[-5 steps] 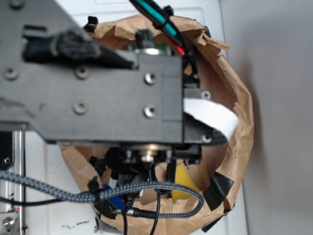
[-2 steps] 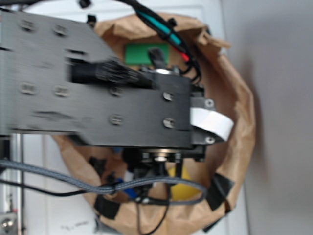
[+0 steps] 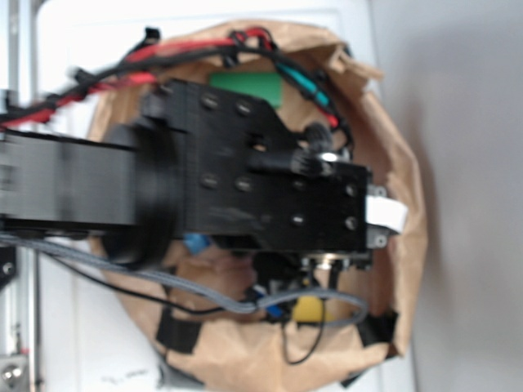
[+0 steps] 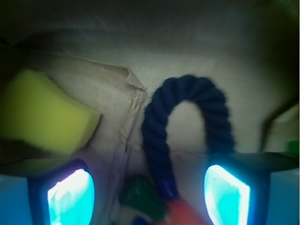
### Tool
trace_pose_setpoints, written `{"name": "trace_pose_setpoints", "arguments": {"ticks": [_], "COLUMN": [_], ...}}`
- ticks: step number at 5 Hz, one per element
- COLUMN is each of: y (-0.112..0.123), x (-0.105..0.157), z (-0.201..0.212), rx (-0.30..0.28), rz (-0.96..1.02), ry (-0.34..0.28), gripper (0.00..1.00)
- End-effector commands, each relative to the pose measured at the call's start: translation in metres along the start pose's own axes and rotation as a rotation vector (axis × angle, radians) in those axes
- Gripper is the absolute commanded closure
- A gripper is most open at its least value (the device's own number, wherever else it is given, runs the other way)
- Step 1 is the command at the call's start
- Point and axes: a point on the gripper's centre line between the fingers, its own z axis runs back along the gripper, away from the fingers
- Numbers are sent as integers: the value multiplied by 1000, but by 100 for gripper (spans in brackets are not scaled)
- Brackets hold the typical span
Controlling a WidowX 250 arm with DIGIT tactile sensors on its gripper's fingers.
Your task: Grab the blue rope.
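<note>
The wrist view shows the blue rope (image 4: 157, 136), thick, dark navy and twisted, lying on the brown paper bent in an upside-down U. Its left leg ends between my fingers, beside an orange toy carrot (image 4: 185, 213) with a green top. Its right leg runs behind my right finger. My gripper (image 4: 149, 196) stands open just above them, the glowing cyan pads (image 4: 70, 197) wide apart on either side, touching nothing. In the exterior view my black arm (image 3: 270, 192) reaches over the paper bag (image 3: 400, 163) and hides the gripper and the rope.
A yellow sponge (image 4: 40, 115) lies close to my left finger and shows below the arm (image 3: 309, 309). The bag's crumpled paper walls ring the whole area. A green block (image 3: 245, 84) sits at the bag's far side. Grey and red cables (image 3: 204, 290) trail from the arm.
The arm has swung right and reached deeper into the bag. Its wrist now sits near the bag's right wall, and the red cables have come into view.
</note>
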Motion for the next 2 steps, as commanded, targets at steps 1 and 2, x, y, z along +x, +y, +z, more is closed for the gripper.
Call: {"name": "trace_pose_setpoints", "arguments": {"ticks": [1, 2], "y": [2, 5], "x": [13, 10], "z": [-2, -3], "rx": [-42, -60], "rz": [89, 101], "ry": [-53, -67], "gripper": [0, 0]}}
